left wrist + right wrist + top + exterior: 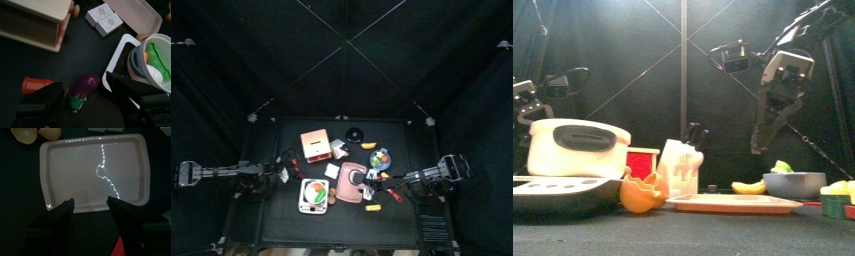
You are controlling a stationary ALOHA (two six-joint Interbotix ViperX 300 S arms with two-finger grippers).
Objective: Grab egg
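Observation:
A small tan rounded thing, the box's own knob, peeks out beside the far end of the wooden box [33,22]; I cannot make it out in the other views. My left gripper [83,82] hangs open low over the table, with a purple eggplant [85,87] lying below between its jaws, untouched. My right gripper [90,202] is open above the empty pink tray [93,173], holding nothing. In the front view the right arm [778,95] hangs high above the table.
An orange cup [37,85] lies by the eggplant. A white cooker [573,150] with green pieces inside stands front left. Two white blocks [103,17], orange-yellow fruit pieces [643,193], a knife block [680,165] and a grey bowl [794,183] crowd the table.

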